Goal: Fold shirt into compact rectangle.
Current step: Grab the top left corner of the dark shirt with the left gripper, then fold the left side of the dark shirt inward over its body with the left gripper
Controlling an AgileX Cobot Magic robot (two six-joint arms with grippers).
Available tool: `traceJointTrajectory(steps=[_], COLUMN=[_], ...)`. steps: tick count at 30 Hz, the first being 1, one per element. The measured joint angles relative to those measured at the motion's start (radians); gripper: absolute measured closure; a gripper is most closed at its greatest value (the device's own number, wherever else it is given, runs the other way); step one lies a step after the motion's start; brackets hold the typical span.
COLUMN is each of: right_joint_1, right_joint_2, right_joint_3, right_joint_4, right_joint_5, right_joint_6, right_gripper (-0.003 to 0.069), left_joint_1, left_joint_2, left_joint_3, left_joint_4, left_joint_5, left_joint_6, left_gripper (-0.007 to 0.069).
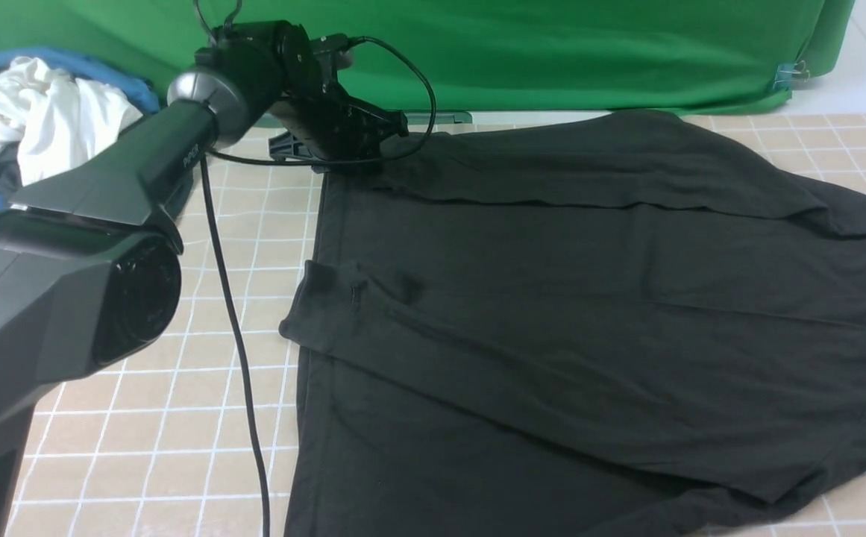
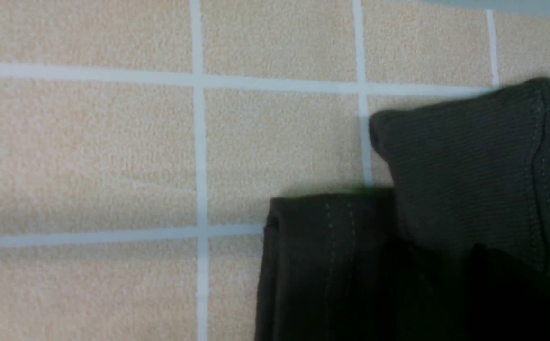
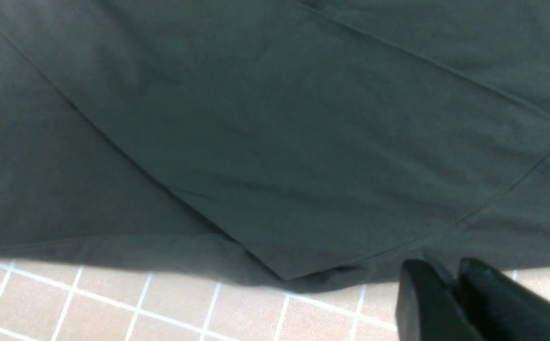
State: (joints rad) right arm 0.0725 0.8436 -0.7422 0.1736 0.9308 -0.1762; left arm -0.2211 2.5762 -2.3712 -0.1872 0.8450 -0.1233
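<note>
Across the tan, white-gridded work surface (image 1: pixel 134 418), the black shirt (image 1: pixel 552 335) is spread wide, running past the right and near edges of my front view. Its far part carries a folded-over band, and nearer me another layer lies across it at a slant, its left corner poking out over the cloth beneath. I can see stitched seams and soft creases, but it isn't a compact rectangle.

My left gripper (image 1: pixel 369 160) is down at the shirt's far left corner, where the cloth bunches up against it. Its fingertips are lost in shadow and dark fabric even in the left wrist view, so I can't tell how far open they are or whether they have the cloth pinched.

Through the right wrist view I see my right gripper (image 3: pixel 444 267) slightly open, a narrow gap between its tips and nothing held. It shows over the shirt's edge; it doesn't touch.

Beyond the work surface hangs green cloth (image 1: pixel 552 60), and well to the left of the shirt sits a heap of white and blue garments (image 1: pixel 52 119), partly behind my left arm (image 1: pixel 134 179)
</note>
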Motion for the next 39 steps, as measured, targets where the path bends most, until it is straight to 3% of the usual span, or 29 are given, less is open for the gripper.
traceJointTrajectory(steps=[3,7,14,20,24,34,39], right_joint_1=[0.0,0.0,0.0,0.0,0.0,0.0,0.0], right_joint_2=[0.0,0.0,0.0,0.0,0.0,0.0,0.0], right_joint_3=[0.0,0.0,0.0,0.0,0.0,0.0,0.0], right_joint_4=[0.0,0.0,0.0,-0.003,-0.017,-0.024,-0.024], right_joint_5=[0.0,0.0,-0.005,0.006,0.006,0.004,0.004], right_joint_6=[0.0,0.0,0.001,0.001,0.0,0.0,0.0], right_gripper=[0.054,0.0538,0.0536,0.0556,0.0626,0.0629,0.0629], left_joint_1=[0.002,-0.001,-0.007,-0.011,-0.032,-0.059,-0.05], left_joint_2=[-0.002,-0.046,-0.206,-0.332,-0.442,-0.724,-0.756], left_joint_3=[-0.019,-0.07,-0.149,-0.128,0.007,0.571,0.7], left_joint_4=[-0.073,-0.123,-0.2,-0.265,-0.289,-0.178,-0.178], left_joint_5=[0.039,0.106,0.343,0.369,0.369,0.368,0.379], left_joint_6=[-0.017,-0.033,-0.189,-0.316,-0.322,-0.334,-0.353], left_gripper=[0.0589,0.0595,0.0595,0.0595,0.0595,0.0594,0.0594])
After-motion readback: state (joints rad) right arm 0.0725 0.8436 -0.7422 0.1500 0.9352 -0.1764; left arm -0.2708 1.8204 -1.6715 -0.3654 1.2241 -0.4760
